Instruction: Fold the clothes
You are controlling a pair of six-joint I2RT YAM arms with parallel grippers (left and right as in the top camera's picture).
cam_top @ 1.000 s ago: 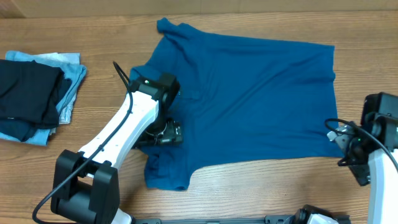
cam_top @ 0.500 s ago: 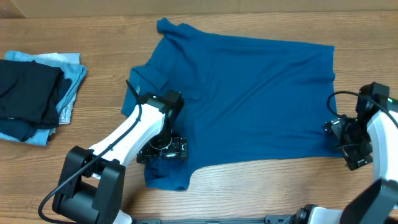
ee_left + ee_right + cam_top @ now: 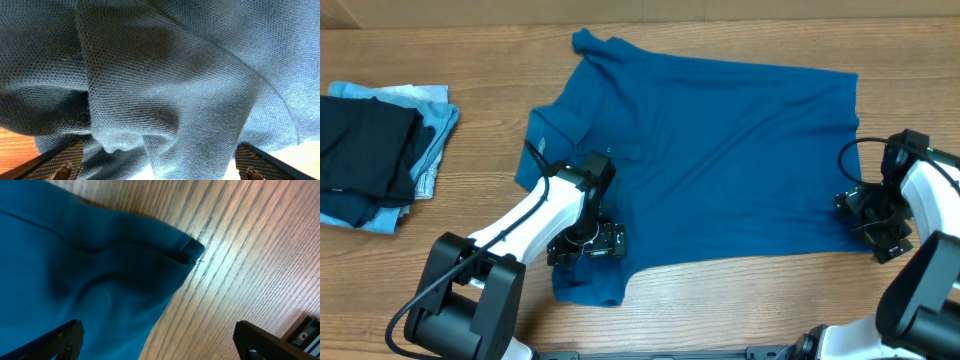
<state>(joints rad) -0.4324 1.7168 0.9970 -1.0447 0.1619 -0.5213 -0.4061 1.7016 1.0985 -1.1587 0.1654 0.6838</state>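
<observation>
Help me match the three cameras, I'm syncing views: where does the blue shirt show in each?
Overhead: blue shirt spread across the middle.
Left wrist: its bunched folds fill nearly the frame.
Right wrist: left half, hem corner upper middle.
Shared landmark: the wooden table, beside the shirt in all three.

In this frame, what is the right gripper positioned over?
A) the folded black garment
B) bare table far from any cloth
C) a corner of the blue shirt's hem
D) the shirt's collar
C: the right gripper hangs open at the blue shirt's hem corner nearest the robot, and its wrist view shows that corner on the wood just ahead of the fingers.
</observation>
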